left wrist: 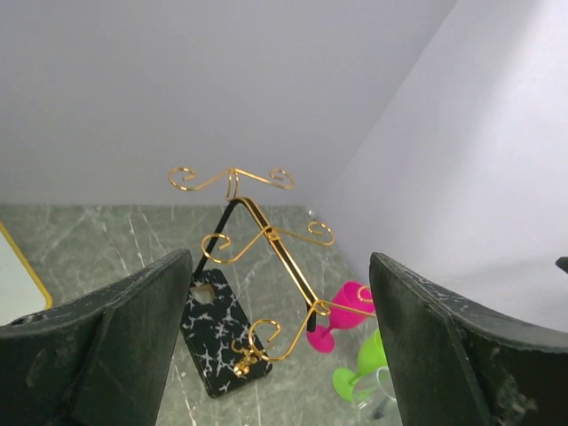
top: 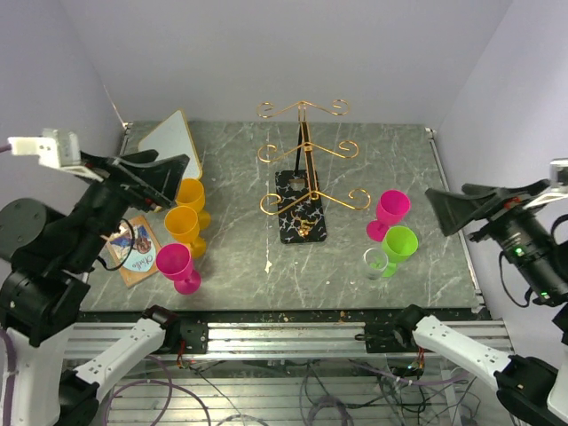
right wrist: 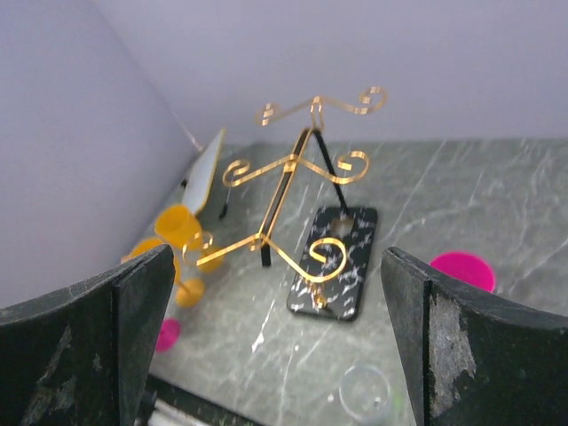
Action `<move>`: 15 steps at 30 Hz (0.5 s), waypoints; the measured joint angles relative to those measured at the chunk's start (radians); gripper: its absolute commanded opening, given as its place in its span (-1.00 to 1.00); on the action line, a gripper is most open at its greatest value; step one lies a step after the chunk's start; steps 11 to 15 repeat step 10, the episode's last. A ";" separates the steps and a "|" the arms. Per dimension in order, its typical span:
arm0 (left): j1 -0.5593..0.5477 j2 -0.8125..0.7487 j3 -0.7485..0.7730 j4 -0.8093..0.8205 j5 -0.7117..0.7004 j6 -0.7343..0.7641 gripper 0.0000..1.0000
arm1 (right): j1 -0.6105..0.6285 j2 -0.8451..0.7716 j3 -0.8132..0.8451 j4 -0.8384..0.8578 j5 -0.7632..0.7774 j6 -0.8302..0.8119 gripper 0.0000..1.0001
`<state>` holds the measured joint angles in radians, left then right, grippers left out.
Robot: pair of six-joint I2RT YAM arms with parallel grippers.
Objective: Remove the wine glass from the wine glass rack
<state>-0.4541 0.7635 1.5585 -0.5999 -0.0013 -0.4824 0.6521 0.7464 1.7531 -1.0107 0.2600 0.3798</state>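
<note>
With left claw (left wrist: 280, 275) and right claw (right wrist: 277, 262) released and the wine glass rack (top: 300, 217) seemingly bare, reaching could merely topple it.

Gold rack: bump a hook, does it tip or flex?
Likely flexes first: the wine glass rack is thin wire with long curled arms. Tipping seems possible: it stands tall over a narrow base. Hooks are bare, so probably light.
</note>
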 measured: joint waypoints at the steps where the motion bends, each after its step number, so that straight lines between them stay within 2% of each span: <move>1: 0.000 -0.011 0.004 0.001 -0.011 0.004 0.85 | 0.000 0.010 0.037 -0.001 0.007 -0.010 0.99; 6: 0.000 -0.079 0.005 0.003 -0.061 0.021 0.87 | 0.000 0.088 0.135 0.004 0.034 -0.045 0.99; 10: 0.000 -0.090 0.023 0.003 -0.086 0.035 0.87 | 0.000 0.085 0.068 0.026 0.040 -0.060 0.99; 15: 0.000 -0.090 0.023 0.003 -0.086 0.035 0.87 | 0.000 0.085 0.068 0.026 0.040 -0.060 0.99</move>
